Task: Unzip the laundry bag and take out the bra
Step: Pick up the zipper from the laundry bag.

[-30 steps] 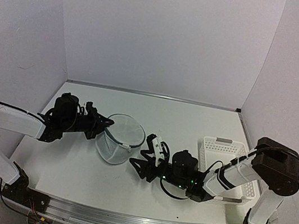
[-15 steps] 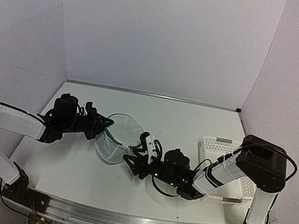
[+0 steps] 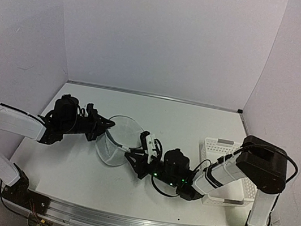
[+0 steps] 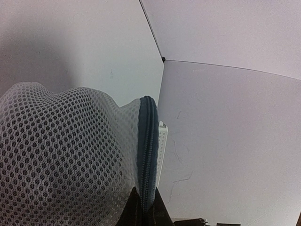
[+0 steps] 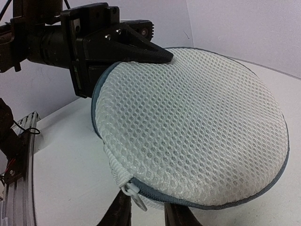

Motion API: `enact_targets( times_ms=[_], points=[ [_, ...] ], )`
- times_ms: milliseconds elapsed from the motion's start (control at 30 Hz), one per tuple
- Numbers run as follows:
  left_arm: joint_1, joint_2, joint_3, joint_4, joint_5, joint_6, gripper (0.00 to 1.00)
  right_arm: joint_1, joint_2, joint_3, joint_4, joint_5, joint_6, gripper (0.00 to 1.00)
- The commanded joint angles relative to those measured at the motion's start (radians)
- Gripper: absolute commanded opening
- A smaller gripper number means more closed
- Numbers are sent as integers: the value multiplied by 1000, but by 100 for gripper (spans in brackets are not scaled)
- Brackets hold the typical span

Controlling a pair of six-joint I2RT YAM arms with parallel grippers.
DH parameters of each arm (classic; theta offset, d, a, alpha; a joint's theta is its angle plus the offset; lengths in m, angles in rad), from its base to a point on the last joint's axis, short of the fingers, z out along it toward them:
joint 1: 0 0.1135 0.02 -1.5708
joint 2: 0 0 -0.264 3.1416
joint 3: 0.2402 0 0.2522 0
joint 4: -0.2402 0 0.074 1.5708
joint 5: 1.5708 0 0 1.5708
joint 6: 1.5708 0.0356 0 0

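White walls, white table (image 3: 73, 164), nothing else going on. Laundry bag (image 3: 121, 141) is sitting mid-table between my two grippers, with its round lid panel (image 5: 197, 127) facing the right one.

Left gripper (image 3: 105, 123) is staying pressed together on the bag's rim at the zipper (image 4: 147, 150) seam. Same pinch as a second ago, so it's acting as the anchor.

What's changing: right gripper (image 3: 133, 159) is coming in from the basket (image 3: 226, 143) side. It's now right up against the bag's near lower edge and narrowing as it arrives. Wrist view is showing its fingers (image 5: 120, 213) straddling the zipper pull (image 5: 133, 193) with a gap between them, so it's not clamping yet.

For the task, I'm reading this as the grab-the-pull step. Unzipping isn't started, and the zipper is looking closed around the lid.

Bra isn't showing in any view. Mesh is reading pale all over, so I can't confirm it's inside.

Writing: no brand, label or text is reading anywhere.
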Motion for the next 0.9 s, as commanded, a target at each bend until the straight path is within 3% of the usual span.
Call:
enact_targets(
  times_ms=[0,300,867],
  points=[
    [-4,6,-1,100,17,-1,0,7,1,37,59,-7,5,22],
    [-4,12,-15,100,13,10,0,7,-25,13,59,-15,13,0],
    [-4,73,37,100,79,74,0,12,-120,-92,41,-11,18,0]
  ],
)
